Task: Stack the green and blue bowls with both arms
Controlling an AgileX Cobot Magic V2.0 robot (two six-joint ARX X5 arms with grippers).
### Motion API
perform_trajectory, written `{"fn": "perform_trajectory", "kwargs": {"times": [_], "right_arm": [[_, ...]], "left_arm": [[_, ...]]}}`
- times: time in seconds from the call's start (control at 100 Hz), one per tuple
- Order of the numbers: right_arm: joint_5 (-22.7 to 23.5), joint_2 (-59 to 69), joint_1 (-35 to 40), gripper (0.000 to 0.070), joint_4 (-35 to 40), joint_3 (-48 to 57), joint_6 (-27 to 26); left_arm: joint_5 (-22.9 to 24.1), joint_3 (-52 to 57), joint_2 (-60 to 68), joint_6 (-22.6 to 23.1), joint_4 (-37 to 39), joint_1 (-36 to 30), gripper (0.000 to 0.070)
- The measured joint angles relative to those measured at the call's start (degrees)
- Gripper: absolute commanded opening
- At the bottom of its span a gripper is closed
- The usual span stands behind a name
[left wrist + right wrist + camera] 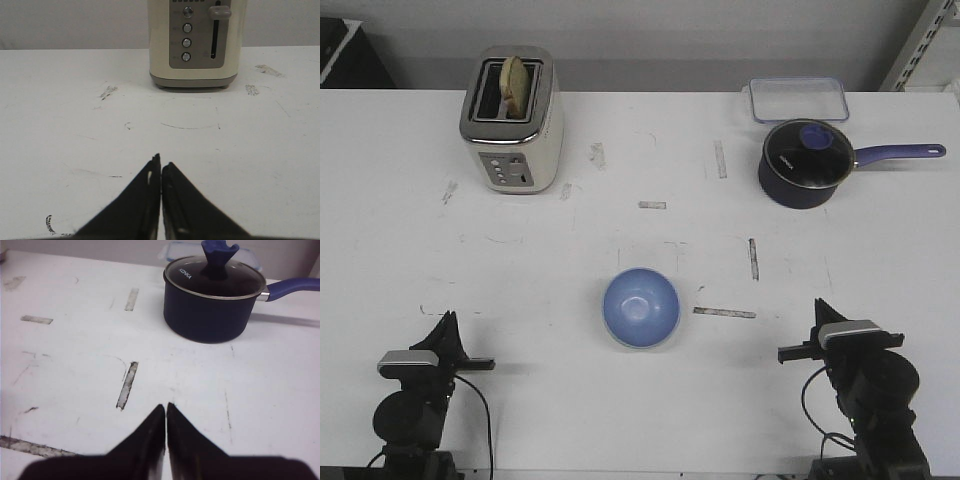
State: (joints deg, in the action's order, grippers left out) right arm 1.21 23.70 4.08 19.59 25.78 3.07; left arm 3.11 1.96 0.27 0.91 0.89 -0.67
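The periwinkle blue bowl (640, 308) sits upright on the white table (640, 400), near the front middle, between the two arms. No pale green bowl shows in any view. My left gripper (447, 320) rests at the front left, shut and empty, its tips together (160, 165) over bare table. My right gripper (819, 306) is moving at the front right, shut and empty, its tips together (165, 407). Both grippers stand well apart from the blue bowl, which is out of both wrist views.
A cream toaster (512, 122) with bread in its slot stands at the back left and shows in the left wrist view (195, 42). A dark blue saucepan (806, 163) with a glass lid stands at the back right, also in the right wrist view (212, 302). A clear container (798, 100) lies behind it.
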Motion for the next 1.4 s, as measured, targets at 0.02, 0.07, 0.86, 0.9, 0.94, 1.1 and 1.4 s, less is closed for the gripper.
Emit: {"fn": "perform_trajectory", "kwargs": {"times": [0.02,0.07,0.86,0.9,0.94,1.1,1.4], "right_arm": [[-0.3,-0.3,0.0,0.0,-0.5,-0.1,0.1],[-1.5,-1.0,-0.5,0.0,-2.8,-0.8,0.2],[-0.8,-23.6,-6.4,0.0,-15.8,-25.0,-3.5],[-0.7,-23.6,-6.4,0.0,-15.8,-25.0,-3.5],[-0.7,-23.6,-6.3,0.0,-15.8,-25.0,-3.6],[-0.8,-23.6,-6.3,0.0,-15.8,-25.0,-3.6],[-1.0,-23.6,-6.3,0.0,-15.8,-25.0,-3.6]], "left_arm": [[0.0,0.0,0.0,0.0,0.0,0.0,0.0001],[0.0,0.0,0.0,0.0,0.0,0.0,0.0001],[0.0,0.0,0.0,0.0,0.0,0.0,0.0001],[0.0,0.0,0.0,0.0,0.0,0.0,0.0001],[0.0,0.0,0.0,0.0,0.0,0.0,0.0001],[0.0,0.0,0.0,0.0,0.0,0.0,0.0001],[0.0,0.0,0.0,0.0,0.0,0.0,0.0001]]}}
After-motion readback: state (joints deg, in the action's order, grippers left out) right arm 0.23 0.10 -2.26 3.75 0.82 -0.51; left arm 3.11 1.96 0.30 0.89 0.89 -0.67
